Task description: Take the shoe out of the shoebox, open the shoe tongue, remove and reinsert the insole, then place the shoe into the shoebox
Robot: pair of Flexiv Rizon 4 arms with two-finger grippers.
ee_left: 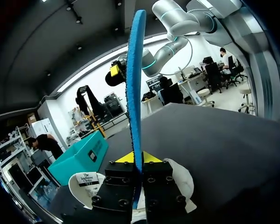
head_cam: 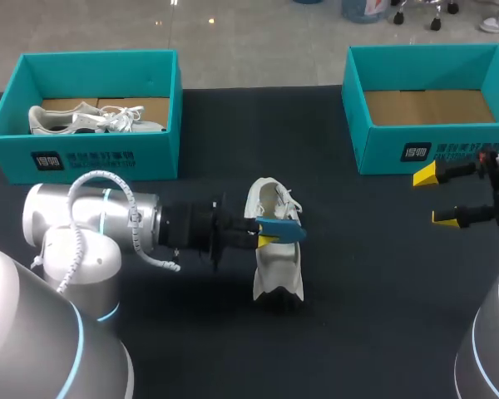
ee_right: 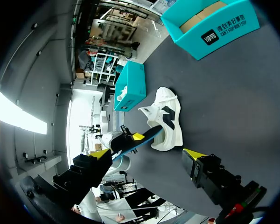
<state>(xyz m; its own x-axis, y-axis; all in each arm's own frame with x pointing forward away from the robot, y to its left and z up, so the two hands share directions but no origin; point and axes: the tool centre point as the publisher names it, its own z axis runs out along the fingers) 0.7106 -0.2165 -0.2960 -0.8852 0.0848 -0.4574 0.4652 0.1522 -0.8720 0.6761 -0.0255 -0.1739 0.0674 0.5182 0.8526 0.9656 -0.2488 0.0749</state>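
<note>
Two shoeboxes: the left shoebox (head_cam: 108, 154) is holding another white shoe; the right shoebox (head_cam: 391, 150) is showing bare cardboard.
Shoe: the shoe (head_cam: 276, 278) is lying on the table (head_cam: 374, 291) between the boxes, outside both.
Insole: the blue insole (head_cam: 283, 230) is hanging over the shoe's opening.
Left gripper: the left gripper (head_cam: 264, 237) is pinching the insole by one end, fingers pressed onto it.
Right gripper: the right gripper (head_cam: 437, 197) is hovering spread wide and empty, well apart from the shoe.
Risk: nothing is bracing the shoe, so pushing the insole in is likely sliding or tipping it. The thin insole may also be buckling or slipping in that narrow pinch.
</note>
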